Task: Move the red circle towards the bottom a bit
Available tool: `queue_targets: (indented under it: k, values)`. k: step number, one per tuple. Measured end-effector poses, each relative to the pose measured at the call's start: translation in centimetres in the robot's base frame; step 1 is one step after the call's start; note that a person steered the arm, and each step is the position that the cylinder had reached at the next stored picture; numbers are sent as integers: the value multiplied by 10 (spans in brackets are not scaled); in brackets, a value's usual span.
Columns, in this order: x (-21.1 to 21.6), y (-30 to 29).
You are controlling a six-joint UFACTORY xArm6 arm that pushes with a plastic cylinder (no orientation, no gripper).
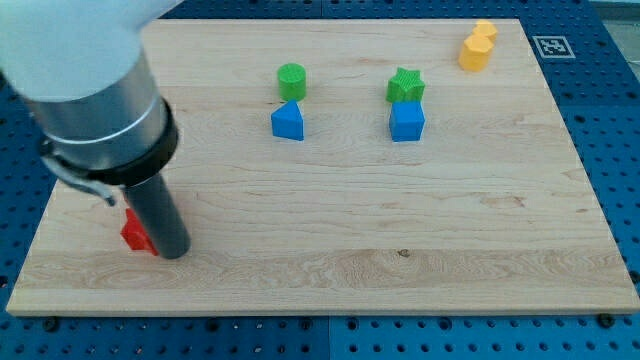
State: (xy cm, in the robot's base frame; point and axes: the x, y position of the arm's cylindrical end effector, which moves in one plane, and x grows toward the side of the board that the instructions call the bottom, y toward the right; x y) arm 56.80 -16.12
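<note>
Camera view. The arm (85, 90) enters from the view's top left and ends in a dark rod; there is no pincer on this rig, so no open or closed state applies. The tip (175, 252) rests on the board (400, 250) near its left edge, toward the view's bottom.

The red block (133, 231) lies touching the rod at the tip's 9 o'clock. Most of it is hidden behind the rod, so its shape cannot be made out. It sits in the board's bottom-left area, close to the left edge.

Other blocks all lie well apart from the tip, at its 1 to 2 o'clock:
- The green cylinder (291, 80) stands near the board's top centre, with the blue triangle (288, 122) just beside it at its 6 o'clock.
- The green star (405, 86) stands to the right of that pair, with the blue cube (407, 121) touching it at its 6 o'clock.
- Two yellow blocks (477, 45) sit together in the top-right corner; their shapes are unclear.

Between the red block and the board's bottom edge only bare wood shows. A blue pegboard (610, 150) surrounds the board.
</note>
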Motion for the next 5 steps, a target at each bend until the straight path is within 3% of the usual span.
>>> queue_targets:
  k: [1, 3, 4, 5]
  values:
    - [1, -22]
    - [-5, 58]
    - [-55, 63]
    - [-115, 27]
